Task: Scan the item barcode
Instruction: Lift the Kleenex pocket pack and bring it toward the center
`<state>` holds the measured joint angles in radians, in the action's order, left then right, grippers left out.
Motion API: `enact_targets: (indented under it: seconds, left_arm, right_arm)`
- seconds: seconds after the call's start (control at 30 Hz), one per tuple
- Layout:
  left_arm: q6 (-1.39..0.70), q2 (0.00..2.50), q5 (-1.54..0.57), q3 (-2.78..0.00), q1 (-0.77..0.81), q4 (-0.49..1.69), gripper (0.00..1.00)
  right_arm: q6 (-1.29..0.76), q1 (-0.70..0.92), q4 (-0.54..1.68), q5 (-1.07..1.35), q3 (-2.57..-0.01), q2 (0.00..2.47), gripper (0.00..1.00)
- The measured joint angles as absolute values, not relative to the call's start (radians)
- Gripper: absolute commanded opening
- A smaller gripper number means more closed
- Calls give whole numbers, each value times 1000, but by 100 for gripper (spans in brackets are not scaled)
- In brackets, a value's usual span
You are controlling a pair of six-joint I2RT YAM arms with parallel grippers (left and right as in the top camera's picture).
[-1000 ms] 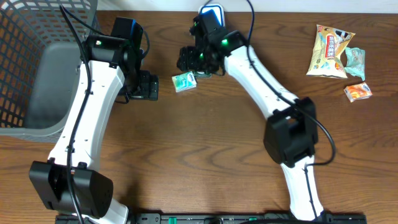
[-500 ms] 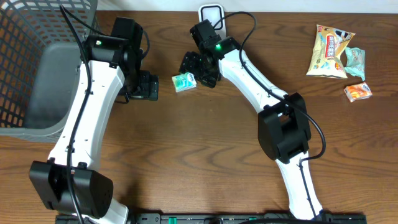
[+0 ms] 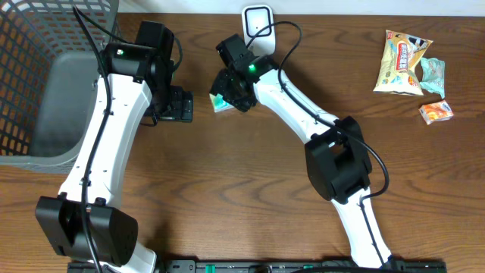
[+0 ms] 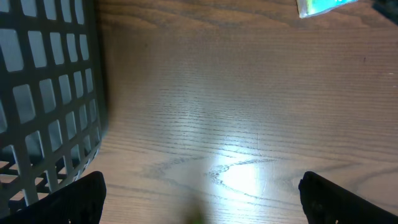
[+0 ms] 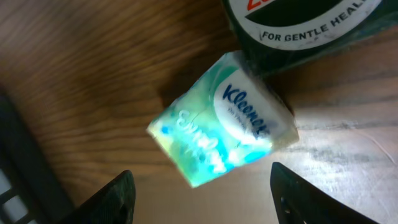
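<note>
The right hand [image 3: 229,89] has been lowered and turned and is now positioned directly over the small white-and-green Kleenex tissue packet [image 3: 219,102]. In the right wrist view the packet [image 5: 224,127] is seen lying flat on the wood between the spread fingers [image 5: 109,199], which are not touching it. The right hand [image 5: 202,186] is therefore open and nothing is gripped. One corner of the packet lies against a dark green container with a white label [image 5: 298,25].

From this it is judged that the approach is still under way and the grasp is not yet made. The packet must still be closed on, lifted and presented to the white barcode scanner [image 3: 258,17], which stands at the far edge just beyond the hand.

Compared with the frame one second earlier, the right hand was then close to the scanner with the packet uncovered beside it. Now the packet is half hidden beneath the hand, and the arm's elbow has been carried leftward. The packet itself has not been moved.

The left hand [image 3: 176,105] has been kept where it was, near the dark wire basket [image 3: 30,45], opened wide over bare wood with nothing between its fingers [image 4: 74,199].
</note>
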<state>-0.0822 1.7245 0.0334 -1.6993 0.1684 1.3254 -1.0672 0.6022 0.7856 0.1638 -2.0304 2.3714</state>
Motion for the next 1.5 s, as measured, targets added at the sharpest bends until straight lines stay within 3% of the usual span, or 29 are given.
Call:
enact_targets:
  seconds: [0.2,0.37,0.47,0.5,0.67,0.97,1.2,1.5]
  left_arm:
    - [-82,1724,33,-1699,168,1325,98]
    - [-82,1724,33,-1699,168,1325,98]
    - [-82,1724,33,-1699,168,1325,98]
    - [-82,1724,33,-1699,168,1325,98]
    - [-82,1724,33,-1699,168,1325,98]
    - [-82,1724,33,-1699,168,1325,98]
    - [-82,1724,33,-1699,168,1325,98]
    - [-82,1724,33,-1699,168,1325,98]
  right_arm:
    - [-1076,604,676,140,-1930,2371,54]
    - [-1042,601,608,138,-1872,2371,29]
    - [-978,601,615,146,-1870,2371,3]
    - [-950,601,617,154,-1871,2371,1]
    - [-760,585,673,239,-1871,2362,1]
    - [-327,455,990,425,-1860,2324,1]
    - [13,379,1076,628,-1850,2221,1]
    - [212,356,1219,431,-1822,2146,1]
